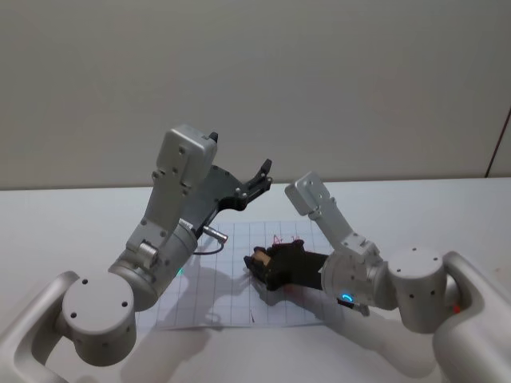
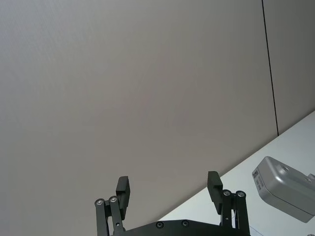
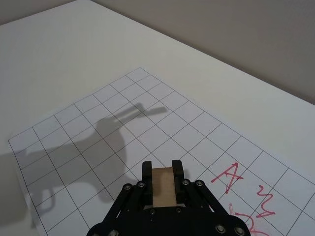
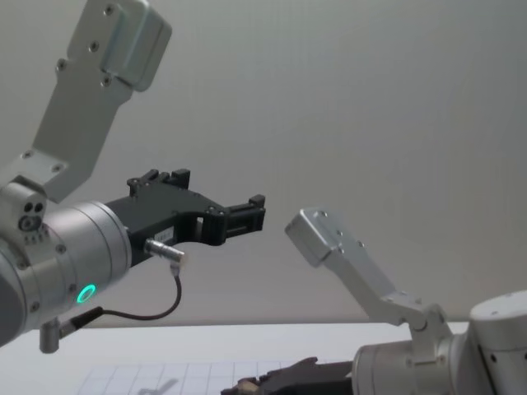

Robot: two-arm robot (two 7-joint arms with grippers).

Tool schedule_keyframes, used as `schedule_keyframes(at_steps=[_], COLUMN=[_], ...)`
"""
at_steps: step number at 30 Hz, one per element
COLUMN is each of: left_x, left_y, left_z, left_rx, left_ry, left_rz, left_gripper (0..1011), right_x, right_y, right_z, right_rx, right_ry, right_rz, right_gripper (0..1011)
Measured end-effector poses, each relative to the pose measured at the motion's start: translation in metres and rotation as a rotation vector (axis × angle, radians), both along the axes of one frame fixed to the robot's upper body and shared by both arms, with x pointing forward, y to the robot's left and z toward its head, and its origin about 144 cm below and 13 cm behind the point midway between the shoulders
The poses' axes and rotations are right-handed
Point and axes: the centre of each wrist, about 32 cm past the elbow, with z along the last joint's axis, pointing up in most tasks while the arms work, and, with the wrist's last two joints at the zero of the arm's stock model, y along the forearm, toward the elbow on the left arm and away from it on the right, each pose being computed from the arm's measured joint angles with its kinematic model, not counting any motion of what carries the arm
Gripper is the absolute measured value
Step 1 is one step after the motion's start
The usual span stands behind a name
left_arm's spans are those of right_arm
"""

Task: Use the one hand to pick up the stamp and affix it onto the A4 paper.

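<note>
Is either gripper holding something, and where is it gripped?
The right gripper holds the stamp, pinched by its two opposite sides. The left gripper is open, holding nothing.

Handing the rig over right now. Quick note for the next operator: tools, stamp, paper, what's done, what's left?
Right tool: shut on the stamp, low over the A4 paper, next to the red marks.
Left tool: open, raised off the table, facing the wall, idle.
Done: the stamp is picked up and held over the sheet.
Left: press the stamp onto the paper, probably on a bare grid square. I cannot tell whether it touches the sheet yet.
</note>
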Motion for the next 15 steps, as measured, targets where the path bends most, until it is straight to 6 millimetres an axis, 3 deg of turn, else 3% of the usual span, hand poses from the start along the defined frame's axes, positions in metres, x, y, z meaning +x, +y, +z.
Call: schedule_keyframes(at_steps=[15], left_x=[0.0000], left_y=[0.0000], left_z=[0.0000], left_rx=[0.000], left_ry=[0.000], left_rz=[0.000], left_gripper=[1001], right_x=[-0.0065], right_y=[-0.0010], right_z=[-0.0068], right_rx=[0.002], right_ry=[0.023], right_rz=[0.012], right_gripper=[218])
